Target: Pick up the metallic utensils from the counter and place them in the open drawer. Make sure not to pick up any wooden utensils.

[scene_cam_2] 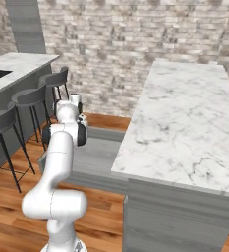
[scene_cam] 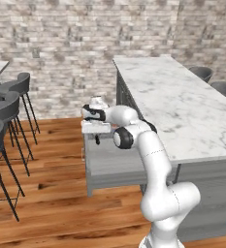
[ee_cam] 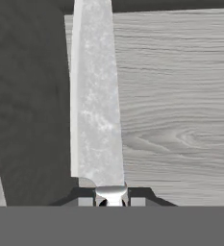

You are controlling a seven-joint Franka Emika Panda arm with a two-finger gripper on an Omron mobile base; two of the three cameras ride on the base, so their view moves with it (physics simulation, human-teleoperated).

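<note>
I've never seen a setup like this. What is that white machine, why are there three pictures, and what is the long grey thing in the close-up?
The white machine is a robot arm on a driving base, in a computer-rendered kitchen. Two pictures come from cameras on the base, one behind the arm to its left, one to its right, so they show the same scene from two sides. The third comes from a camera on the hand, looking along the gripper.

Beside the arm is a long counter with a white marble top. From its side an open grey drawer sticks out, and the arm reaches over it.

The long grey thing is the blade of a knife. The gripper is shut on it at the blade's base, holding it above the drawer's wood-grain floor. No cutlery can be made out on the part of the counter that shows here.
</note>
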